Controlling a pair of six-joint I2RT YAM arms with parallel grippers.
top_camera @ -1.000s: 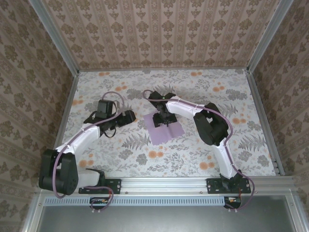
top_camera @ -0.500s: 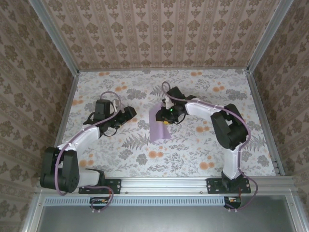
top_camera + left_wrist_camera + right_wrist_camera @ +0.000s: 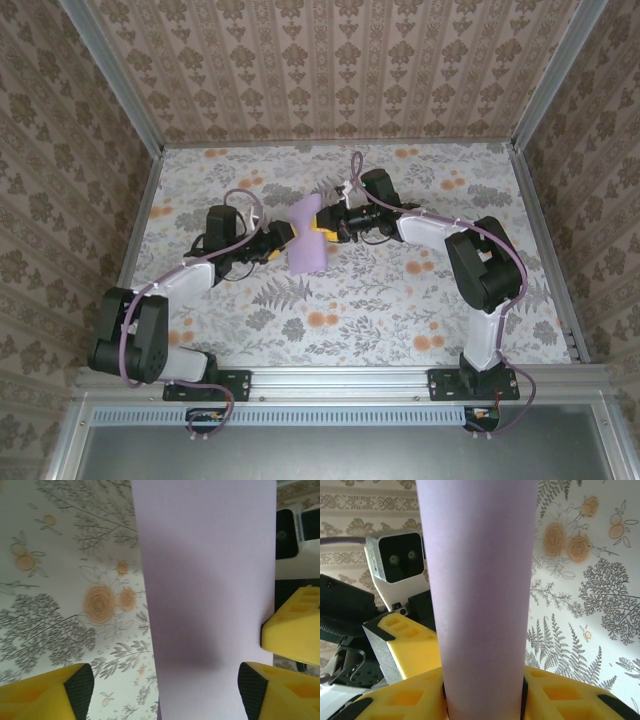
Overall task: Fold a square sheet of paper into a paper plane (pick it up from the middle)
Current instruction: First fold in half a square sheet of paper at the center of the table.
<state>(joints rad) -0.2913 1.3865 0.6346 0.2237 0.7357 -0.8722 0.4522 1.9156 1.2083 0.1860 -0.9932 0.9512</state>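
Lifted off the floral-patterned tablecloth (image 3: 380,300) now, the thin lilac-purple square sheet of paper (image 3: 305,238) curls upright, pinched tight in the right gripper (image 3: 328,228); the left gripper (image 3: 280,238) has closed in beside it, jaws spread wide, sheet just ahead.

The square sheet of paper (image 3: 307,243) is held up off the counter (image 3: 400,300), over its middle. The right pincer (image 3: 327,230) grips the sheet's right side; the left pincer (image 3: 284,238) sits just left of the sheet.
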